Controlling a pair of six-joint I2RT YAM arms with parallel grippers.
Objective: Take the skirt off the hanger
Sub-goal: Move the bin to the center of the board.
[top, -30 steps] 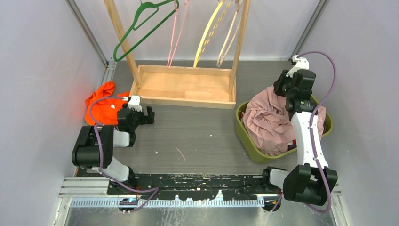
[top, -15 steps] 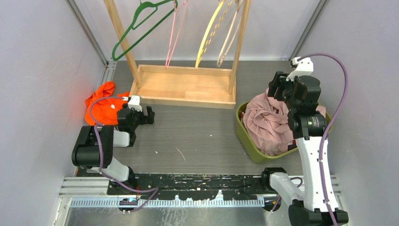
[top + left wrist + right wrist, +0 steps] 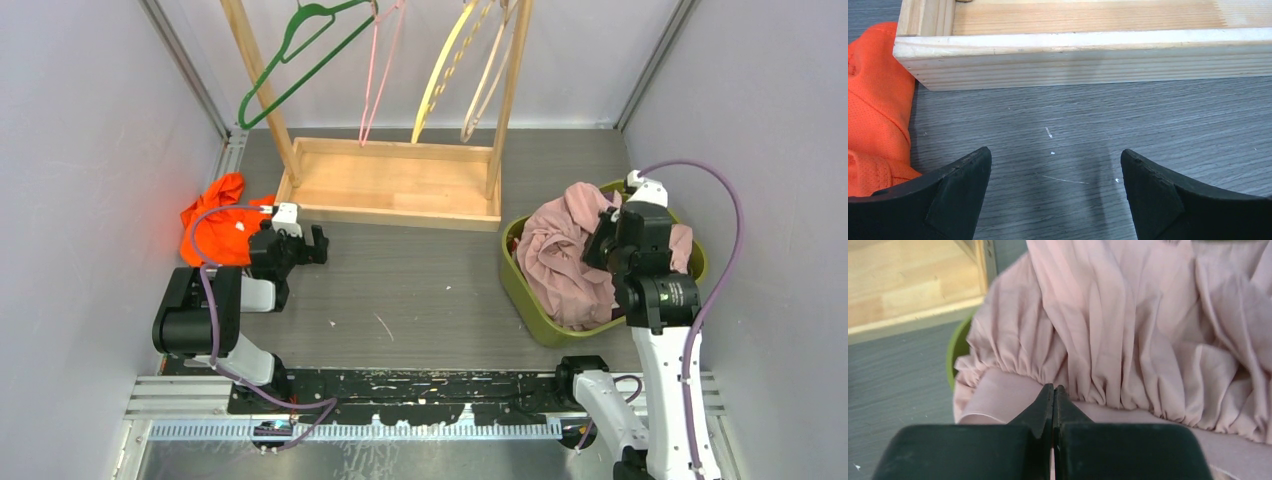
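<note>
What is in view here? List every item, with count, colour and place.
wooden clothes rack: one, pale wood, far middle of the table
green wire hanger: one, on the rack, leftmost
thin pink hanger: one, on the rack, beside the green one
yellow hanger: one, on the rack, right of the pink one
cream hanger: one, on the rack, rightmost
orange mesh garment: one, crumpled left of the rack's base
pink pleated fabric skirt: one, heaped in the basket
olive-green plastic basket: one, right side
grey wood-grain table: one, under everything
left gripper: black, open, low over the table near the orange garment
right gripper: black, shut, at the skirt
</note>
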